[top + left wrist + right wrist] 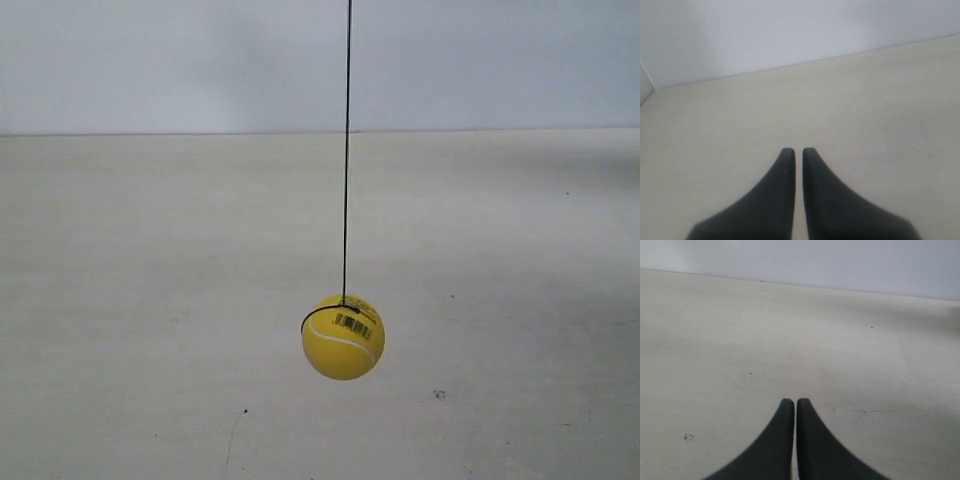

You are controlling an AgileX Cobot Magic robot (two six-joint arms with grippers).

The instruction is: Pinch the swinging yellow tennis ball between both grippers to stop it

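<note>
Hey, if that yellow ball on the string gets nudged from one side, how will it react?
The yellow tennis ball hangs free on a thin string, so it would probably swing away rather than stay. Being round, it may also roll off a one-sided touch.

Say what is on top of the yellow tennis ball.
A thin dark string rises from the yellow tennis ball, meeting a black band. The fastening is too small to tell.
</note>
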